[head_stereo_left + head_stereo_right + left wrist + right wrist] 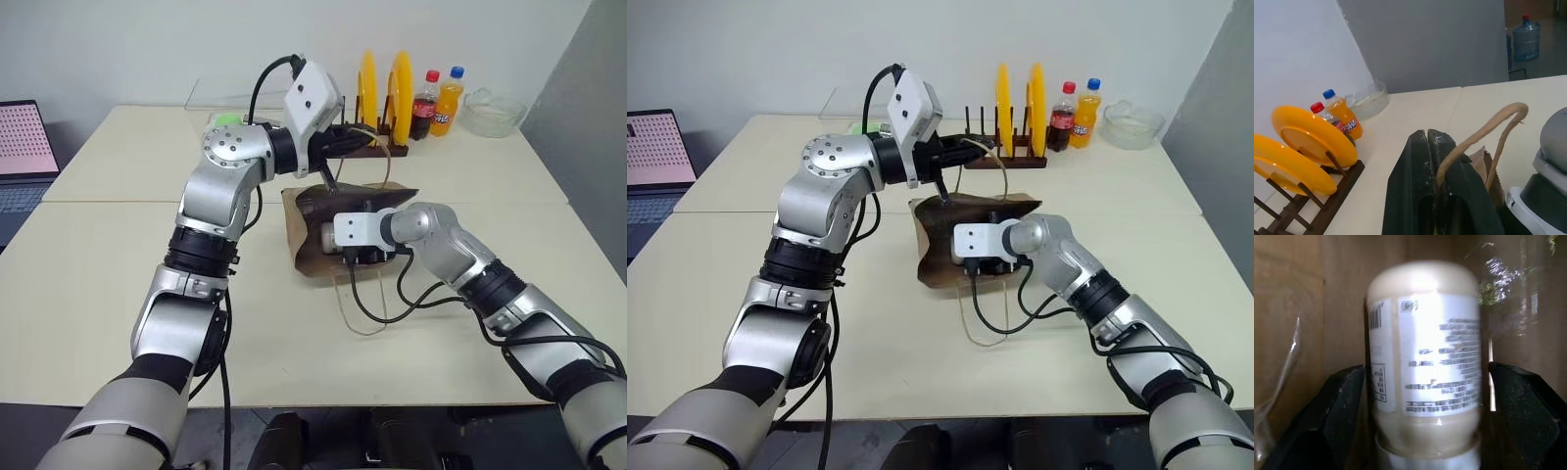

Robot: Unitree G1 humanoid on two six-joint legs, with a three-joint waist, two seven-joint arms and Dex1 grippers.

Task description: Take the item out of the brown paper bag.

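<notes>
A cream table (118, 284) under a white wall carries the brown paper bag (306, 235) at the frame's centre, with a plate rack (1004, 147) and two drink bottles (1073, 113) at upper right. The left gripper (1432, 147), above the bag, is clenched on one loop handle (1484, 132). The right gripper (1425, 411) reaches into the bag mouth, fingers (1339, 406) spread wide either side of the item (1425, 362), not clamping it

You see a brown paper bag (313, 257) on the cream tabletop (98, 284), a creamy-white item (1425, 367) with a pale printed label and barcode, two yellow plates (384, 86) in a dark wooden rack (355, 147), and red-capped dark and blue-capped orange bottles (436, 103).
</notes>
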